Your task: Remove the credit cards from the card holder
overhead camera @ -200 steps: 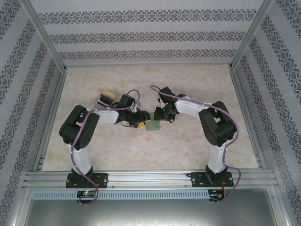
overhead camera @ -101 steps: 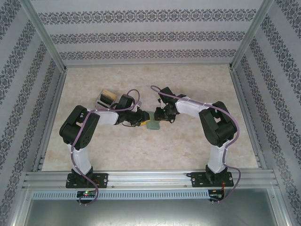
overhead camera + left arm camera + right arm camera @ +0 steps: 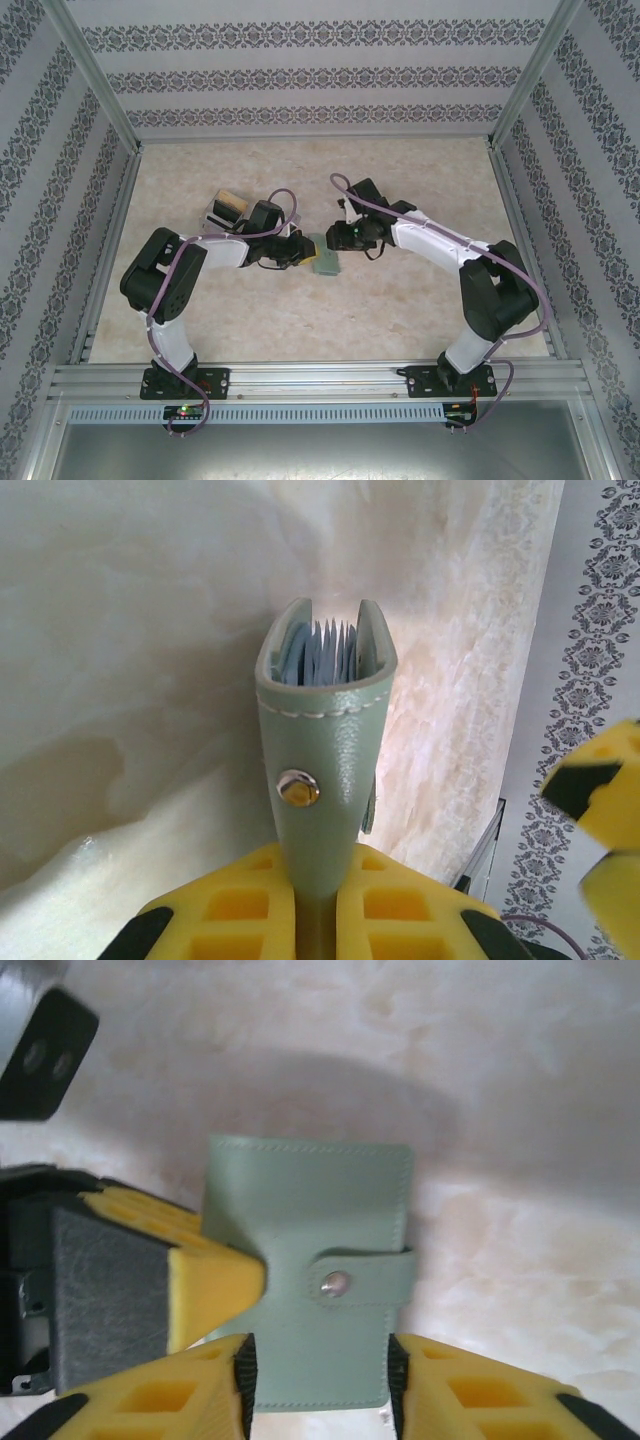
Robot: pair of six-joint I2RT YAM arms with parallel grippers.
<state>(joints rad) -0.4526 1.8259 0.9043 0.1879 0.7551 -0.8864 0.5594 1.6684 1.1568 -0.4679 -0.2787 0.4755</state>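
Card holder [image 3: 310,1220]: hangs snapped closed above mid-table [image 3: 400,310], pinched at one edge in left gripper [image 3: 315,885], turns its snap strap [image 3: 365,1280] straight toward right gripper [image 3: 320,1370], part open and short of the near end, probably nearest for unsnapping.

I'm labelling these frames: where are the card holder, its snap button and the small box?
card holder [image 3: 300,1200]: right wrist view, on its green front face.
snap button [image 3: 298,788]: left wrist view, on the metal stud's centre.
small box [image 3: 226,207]: top view, on its tan lining.
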